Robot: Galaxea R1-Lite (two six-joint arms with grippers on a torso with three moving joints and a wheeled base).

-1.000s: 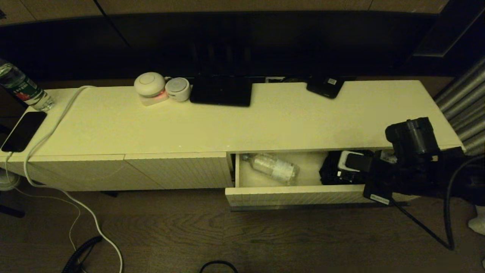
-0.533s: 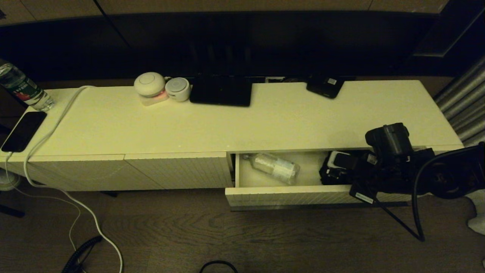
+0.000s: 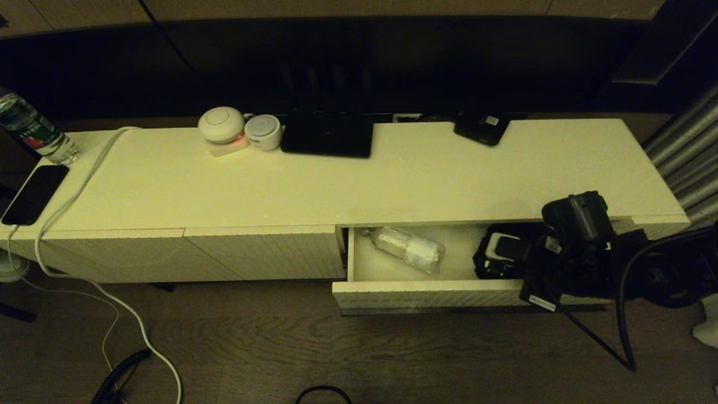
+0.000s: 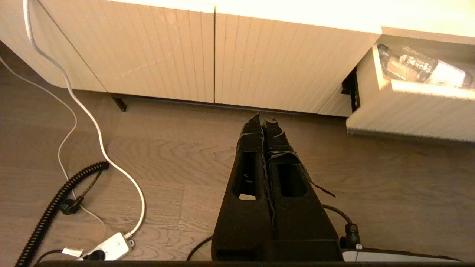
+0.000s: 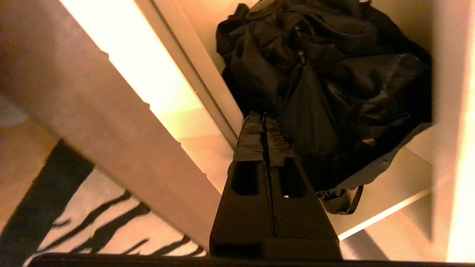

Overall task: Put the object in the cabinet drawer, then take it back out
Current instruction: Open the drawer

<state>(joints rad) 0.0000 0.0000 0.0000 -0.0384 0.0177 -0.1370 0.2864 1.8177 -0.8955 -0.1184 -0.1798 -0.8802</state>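
- At the cabinet's right end, the wide cream-white ribbed cabinet drawer (image 3: 426,293) stands pulled out, so I can reach inside.
- My right hand (image 5: 264,120) has its fingers pressed together, gripping nothing, its tip against the crumpled black fabric bag (image 5: 326,85) at the drawer's three o'clock end.
- A clear plastic bottle (image 3: 405,248) lies at nine o'clock of the bag.
- My left hand (image 4: 262,119), closed and empty, idles over the wooden floor (image 4: 389,193).

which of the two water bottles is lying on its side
The clear bottle inside the open cabinet drawer lies flat on the drawer floor. The other, the labelled bottle at the far left end of the cabinet, is not lying flat.
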